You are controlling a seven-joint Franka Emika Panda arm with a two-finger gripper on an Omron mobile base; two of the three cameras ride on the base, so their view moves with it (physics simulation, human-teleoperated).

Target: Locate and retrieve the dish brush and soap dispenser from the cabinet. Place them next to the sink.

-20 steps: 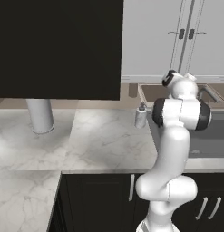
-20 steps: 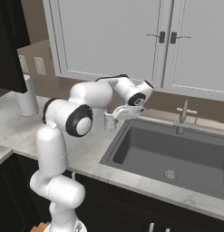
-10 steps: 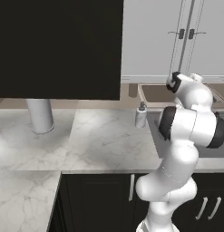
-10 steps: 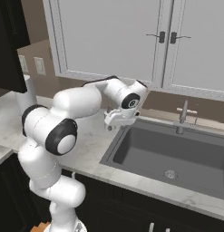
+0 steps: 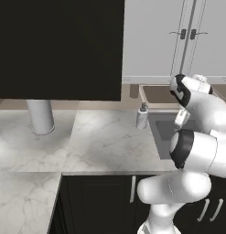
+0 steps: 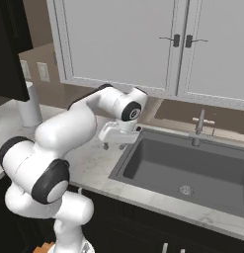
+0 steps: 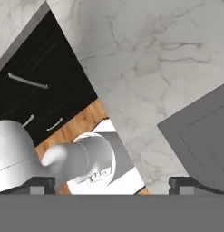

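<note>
Since a second ago the arm has swung its elbow out to the right and folded over itself, and the end effector [image 6: 118, 145] has drawn back from above the basin to hang over the desk's marble just left of the sink [image 6: 192, 170]. Its fingers stand wide apart with nothing between them; in the hand view the two dark fingertips [image 7: 41, 183] sit far apart at the bottom, over bare marble and a corner of the grey basin.

The soap dispenser [image 5: 142, 117] stands upright on the desk [image 5: 100, 141], just beside the sink's left rim, apart from the end effector. The black cabinet [image 5: 59, 48] hangs above the desk with its flat doors closed. A taller plain grey cylinder [image 5: 40, 116] stands on the desk under it, well away from the soap dispenser. The faucet [image 6: 199, 126] rises at the back of the sink, below the white-doored cabinets [image 6: 143, 42].
</note>
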